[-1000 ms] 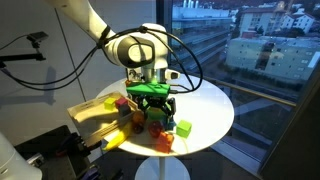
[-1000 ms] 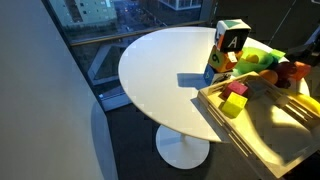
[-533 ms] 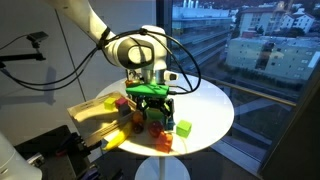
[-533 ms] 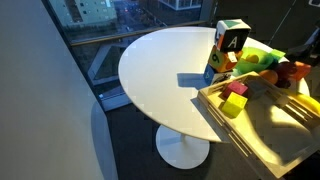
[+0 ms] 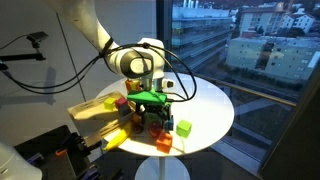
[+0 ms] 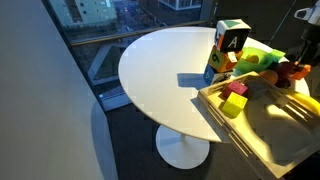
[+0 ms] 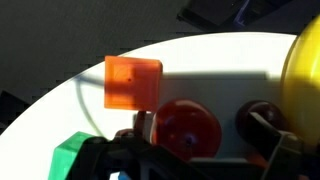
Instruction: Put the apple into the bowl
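In the wrist view the small red apple (image 7: 186, 128) lies on the white table between my jaws, close to the left finger and apart from the right one. My gripper (image 7: 202, 122) is open around it. In an exterior view the gripper (image 5: 152, 112) hangs low over the cluster of toys in the middle of the table. The lime-green bowl (image 6: 262, 55) stands behind an orange fruit (image 6: 268, 77). I can pick out the apple in the first exterior view.
An orange-red cube (image 7: 133, 82) lies just beyond the apple, and a yellow object (image 7: 305, 70) is at the right. A green cube (image 5: 183, 128) and an orange-red cube (image 5: 163, 143) are near the table's front. A wooden tray (image 6: 270, 125) holds coloured cubes, and a lettered block (image 6: 232, 40) stands nearby.
The gripper has come down a little toward the table; the arm's upper part has shifted. The objects on the table have not moved.
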Robot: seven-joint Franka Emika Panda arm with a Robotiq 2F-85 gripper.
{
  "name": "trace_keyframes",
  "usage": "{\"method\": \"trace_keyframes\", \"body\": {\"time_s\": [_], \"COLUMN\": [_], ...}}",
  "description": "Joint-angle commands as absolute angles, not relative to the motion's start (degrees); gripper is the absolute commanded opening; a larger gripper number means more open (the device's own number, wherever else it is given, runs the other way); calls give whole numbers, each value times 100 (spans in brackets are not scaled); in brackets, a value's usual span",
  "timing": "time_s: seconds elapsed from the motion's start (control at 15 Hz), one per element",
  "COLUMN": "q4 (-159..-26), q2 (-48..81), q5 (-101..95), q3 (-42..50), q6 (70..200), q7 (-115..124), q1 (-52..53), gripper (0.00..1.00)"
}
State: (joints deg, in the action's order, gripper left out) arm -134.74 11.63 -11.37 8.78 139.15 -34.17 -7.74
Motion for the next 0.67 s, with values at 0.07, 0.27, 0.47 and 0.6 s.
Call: {"method": "trace_keyframes", "body": {"time_s": [0.07, 0.27, 0.47, 0.6], "q4": [-13397, -13384, -13352, -13326], "q2": [1362, 1462, 1553, 1619], "q5": [-1002, -989, -993, -971], "q3": [692, 640, 607, 584], "q6": [14260, 14465, 14559, 14576], "q7": [-3553, -3607, -3601, -3620], "q1": [-940, -995, -1065, -1116], "gripper": [100, 100, 100, 73]}}
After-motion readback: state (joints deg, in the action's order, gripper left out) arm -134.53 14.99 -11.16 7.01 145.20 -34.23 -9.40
